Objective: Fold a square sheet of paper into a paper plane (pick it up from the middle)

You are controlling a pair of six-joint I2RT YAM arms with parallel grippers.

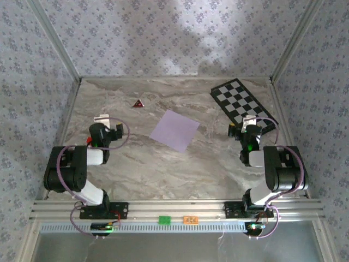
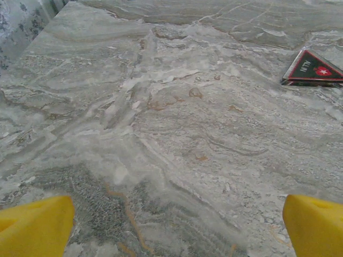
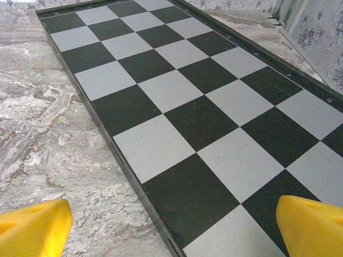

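A pale lilac sheet of paper [image 1: 174,130] lies flat on the marble table [image 1: 163,169], about in the middle between the two arms and a little farther from them. It is turned like a diamond, with one corner toward the arms. I see no fold on it from above. Neither arm touches it.

The left gripper [image 2: 177,225] is low over the left part of the table, well apart from the paper. Its two yellow fingertips [image 2: 35,227] stand in the bottom corners of the left wrist view, spread wide, and they hold nothing; between them is just bare marble. Ahead and to its right lies a small dark red triangle [image 2: 313,69] with a white star on a red spot on it, flat on the table.

The right gripper [image 3: 171,225] is at the right side, at the near end of the black-and-white checkered board [image 3: 182,101]. Its fingers are also spread wide and hold nothing. One fingertip is over the marble, the other over the squares of the board, and the dark edge of the board runs between them. The board lies slanted in the far right corner of the table, apart from the paper.
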